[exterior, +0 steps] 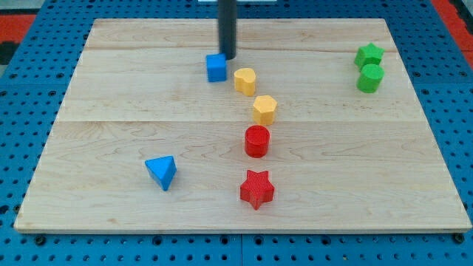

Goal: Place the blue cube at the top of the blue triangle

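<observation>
The blue cube (216, 67) sits near the view's top, left of centre, on the wooden board (111, 103). The blue triangle (162, 171) lies at the lower left, well below and left of the cube. My tip (228, 57) comes down from the top edge and rests right at the cube's upper right corner, touching or nearly touching it.
A yellow heart (244, 80) lies just right of the cube, a yellow hexagon (264, 109) below it, then a red cylinder (257, 140) and a red star (256, 189). A green star (369, 55) and green cylinder (370, 77) sit at the upper right.
</observation>
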